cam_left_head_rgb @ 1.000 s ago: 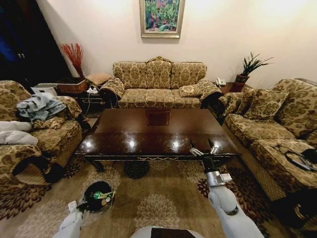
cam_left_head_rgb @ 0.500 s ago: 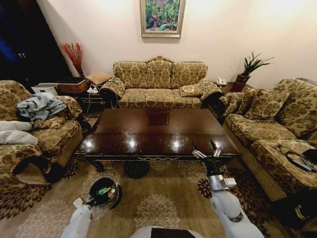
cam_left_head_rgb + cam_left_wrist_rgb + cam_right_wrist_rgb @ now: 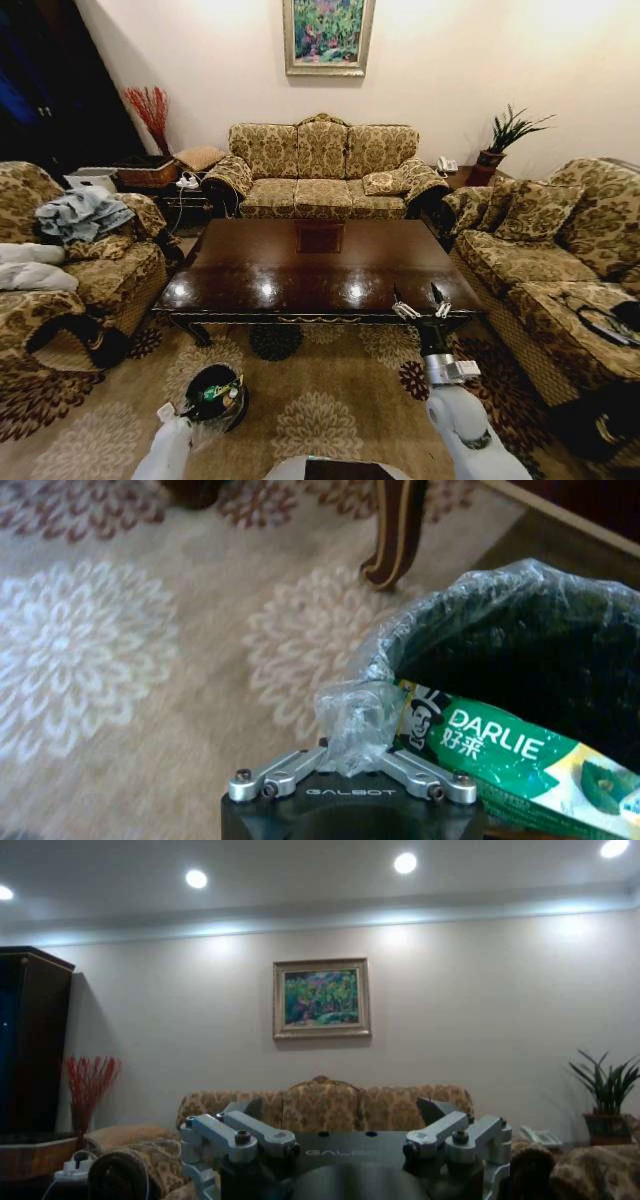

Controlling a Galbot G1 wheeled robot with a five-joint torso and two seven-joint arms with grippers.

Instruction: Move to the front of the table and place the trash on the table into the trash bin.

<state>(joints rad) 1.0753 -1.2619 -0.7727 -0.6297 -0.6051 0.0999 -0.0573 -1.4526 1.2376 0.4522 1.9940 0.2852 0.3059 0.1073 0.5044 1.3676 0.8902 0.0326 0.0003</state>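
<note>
Head view: my right gripper (image 3: 421, 302) is raised at the near edge of the table (image 3: 320, 262), fingers spread and empty. My left gripper (image 3: 193, 410) sits at the trash bin (image 3: 216, 394) on the carpet.

Left wrist view: my left fingers are clenched on the bin's plastic liner (image 3: 352, 724). A green Darlie box (image 3: 500, 757) lies inside.

Right wrist view: fingers apart, facing the sofa (image 3: 325, 1108).
</note>
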